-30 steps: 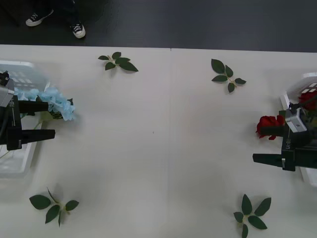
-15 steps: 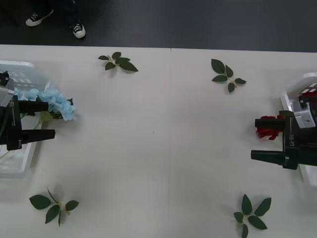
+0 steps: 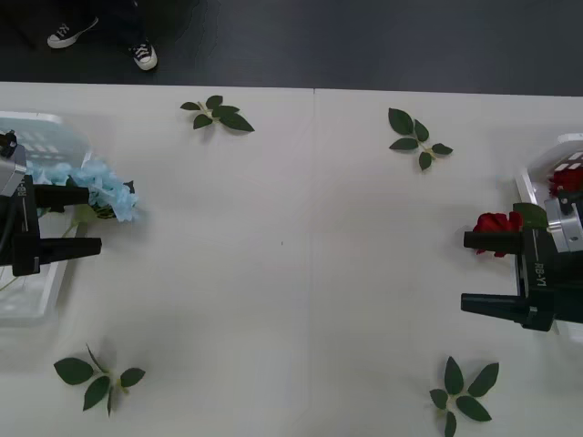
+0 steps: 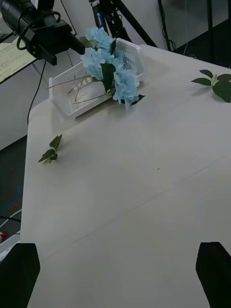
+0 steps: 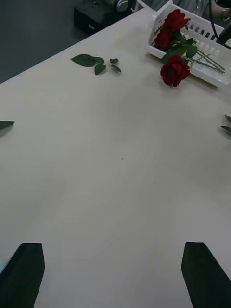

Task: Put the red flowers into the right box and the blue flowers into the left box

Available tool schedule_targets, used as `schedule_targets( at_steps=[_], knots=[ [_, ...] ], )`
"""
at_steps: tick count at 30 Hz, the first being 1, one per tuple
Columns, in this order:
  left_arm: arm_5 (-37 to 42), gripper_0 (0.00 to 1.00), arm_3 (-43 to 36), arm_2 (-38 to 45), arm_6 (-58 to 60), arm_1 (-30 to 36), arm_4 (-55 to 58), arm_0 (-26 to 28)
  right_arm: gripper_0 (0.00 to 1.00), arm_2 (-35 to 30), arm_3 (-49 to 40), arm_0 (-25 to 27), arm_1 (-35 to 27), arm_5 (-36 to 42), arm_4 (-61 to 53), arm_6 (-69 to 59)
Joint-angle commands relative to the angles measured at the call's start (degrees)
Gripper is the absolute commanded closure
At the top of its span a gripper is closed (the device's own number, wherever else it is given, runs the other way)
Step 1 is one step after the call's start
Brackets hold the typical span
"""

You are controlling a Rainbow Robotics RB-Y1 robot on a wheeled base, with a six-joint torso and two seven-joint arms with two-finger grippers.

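The blue flowers lie with their stems in the left box and their heads hanging over its rim onto the table. The right wrist view shows the blue flowers and the left box from across the table. My left gripper is open just in front of them, one finger well above the cluster. A red flower rests with its bloom on the table beside the right box. More red flowers lie in the right box. My right gripper is open and holds nothing, one finger high above the bloom.
Loose leaf sprigs lie at the back left, back right, front left and front right. The middle of the white table is bare. The table's far edge meets a dark floor.
My right gripper has shifted a little toward the table's near edge, so the red bloom now shows on the far side of its finger. The left arm has not moved.
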Motion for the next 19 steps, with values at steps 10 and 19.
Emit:
schedule_targets(
  at_steps=[10, 19],
  knots=[
    [-0.4, 0.17, -1.4, 0.3, -3.6, 2.0, 0.3, -0.8, 0.04, -0.1, -1.4, -0.2, -0.8, -0.4, -4.0, 0.8],
    [-0.4, 0.17, -1.4, 0.3, -3.6, 2.0, 0.3, -0.8, 0.04, 0.0, -1.3, -0.1, -0.7, -0.4, -3.6, 0.8]
  ],
)
